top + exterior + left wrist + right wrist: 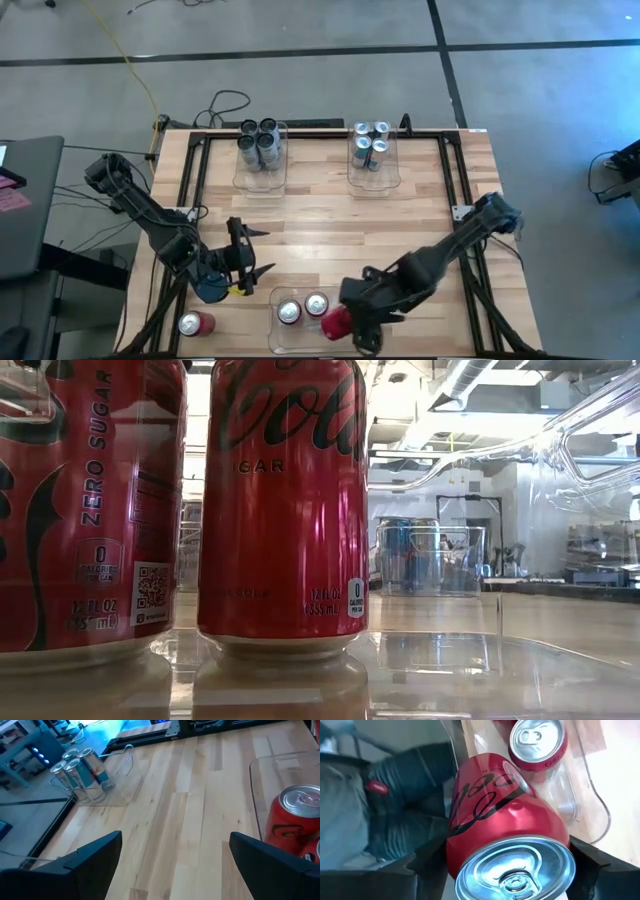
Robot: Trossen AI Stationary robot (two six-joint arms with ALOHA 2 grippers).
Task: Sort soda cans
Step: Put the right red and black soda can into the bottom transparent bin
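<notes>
My right gripper point(340, 325) is shut on a red soda can point(505, 820) over the right end of the near clear bin point(276, 338). Two more red cans point(289, 313) point(316, 305) stand upright in that bin, looming close in the low view point(285, 500). Another red can point(197, 323) sits on the table at the near left. My left gripper point(262, 250) hangs open left of the bin with nothing between its fingers point(95, 860). Dark grey cans point(260, 145) fill the far left bin, and silver-and-blue cans point(372, 142) fill the far right bin. My right gripper pinches the red can's side wall point(457, 845) between its two fingers point(422, 862), close to the can's top end. The fingers slant down from the table's right side. The can is lifted clear and tilted, its silver top point(517, 870) toward the wrist.
Black frame rails point(196, 190) run along the table's left, far and right sides. Bare wood point(330, 225) lies between the far bins and the near bin. Cables point(225, 105) trail off the far left corner.
</notes>
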